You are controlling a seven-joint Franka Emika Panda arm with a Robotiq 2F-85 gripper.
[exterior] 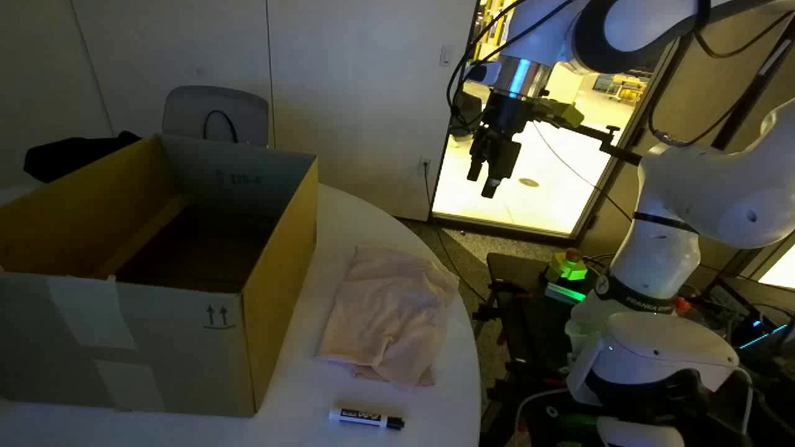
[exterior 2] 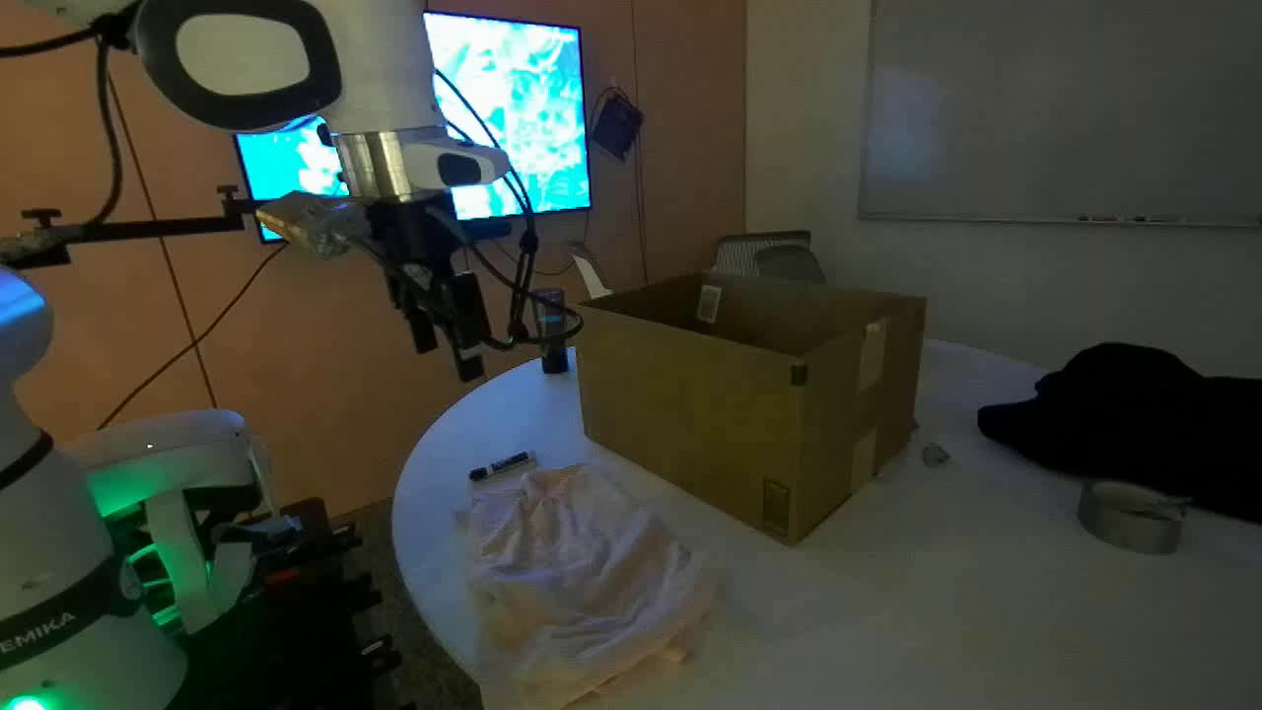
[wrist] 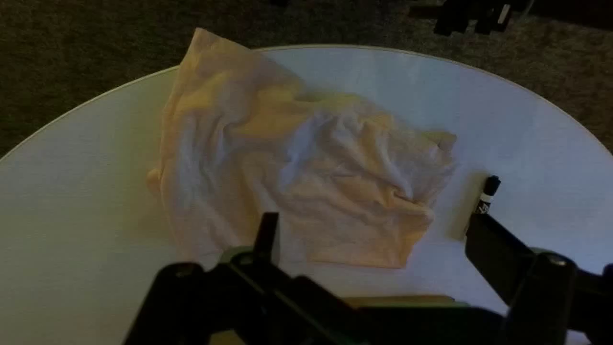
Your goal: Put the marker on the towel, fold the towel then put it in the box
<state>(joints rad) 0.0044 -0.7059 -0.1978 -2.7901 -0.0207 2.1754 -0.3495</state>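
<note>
One dry-erase marker (exterior: 366,418) lying on the table (exterior: 298,385), near the towel (exterior: 391,316), not on it. Step, as I judge: first pickup, not yet made. Overhead, the gripper (wrist: 373,219) has its fingers (wrist: 498,254) spread wide, holding nothing. Next move likely calls for shifting to the marker, lowering, pinching its barrel. Wrist view: finger masks the marker's tail; whole in both exterior views. Grey tape roll (exterior 2: 1129,528), apart from the cardboard box (exterior 2: 690,424): only in an exterior view.
</note>
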